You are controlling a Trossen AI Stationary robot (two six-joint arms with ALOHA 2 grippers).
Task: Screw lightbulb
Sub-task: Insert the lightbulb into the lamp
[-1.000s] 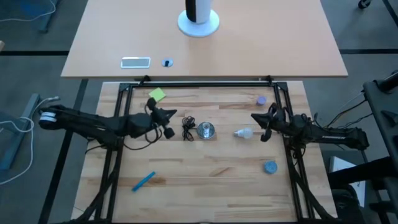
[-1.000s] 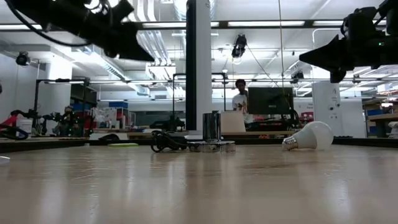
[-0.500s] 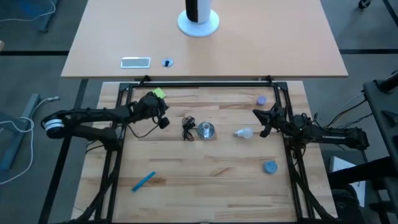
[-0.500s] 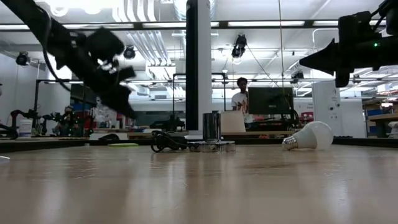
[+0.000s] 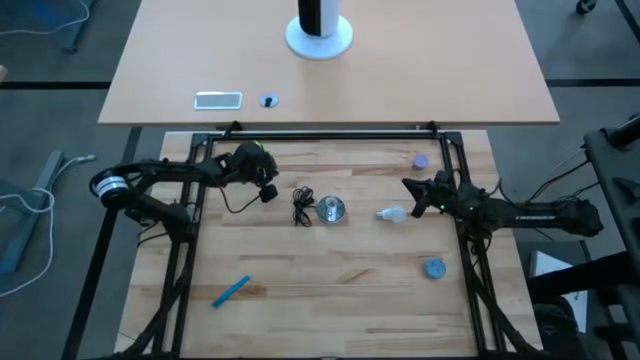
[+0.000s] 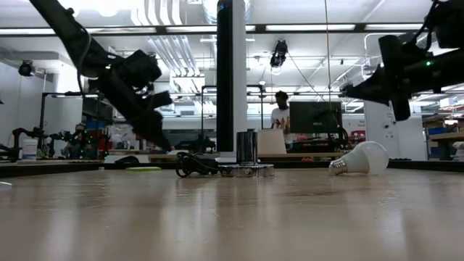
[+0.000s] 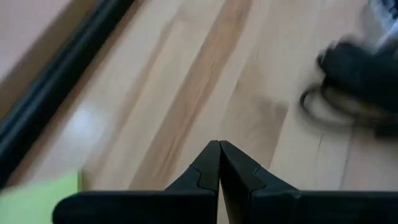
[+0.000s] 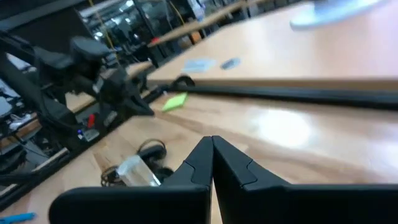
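The white lightbulb (image 5: 392, 213) lies on its side on the wooden table, right of centre, and also shows in the low view (image 6: 366, 158). The shiny metal socket (image 5: 330, 209) stands upright at the table's middle with its black cord (image 5: 302, 207) coiled to its left. My left gripper (image 5: 268, 192) is shut and empty, above the table left of the cord, its fingers slanting down (image 7: 219, 146). My right gripper (image 5: 408, 188) is shut and empty, in the air just beyond the bulb toward the far side (image 8: 212, 142).
A blue-grey round cap (image 5: 434, 268) lies near the right front. A small purple piece (image 5: 420, 160) lies at the far right, a green note (image 5: 255, 150) at the far left under the left arm, and a blue pen (image 5: 230, 291) at the near left. A black frame rail (image 5: 330, 135) runs along the far edge.
My left gripper has drawn a little toward the table's far edge and tipped its fingers downward. My right gripper has barely moved sideways but has dipped a little. The bulb and socket have stayed in place.
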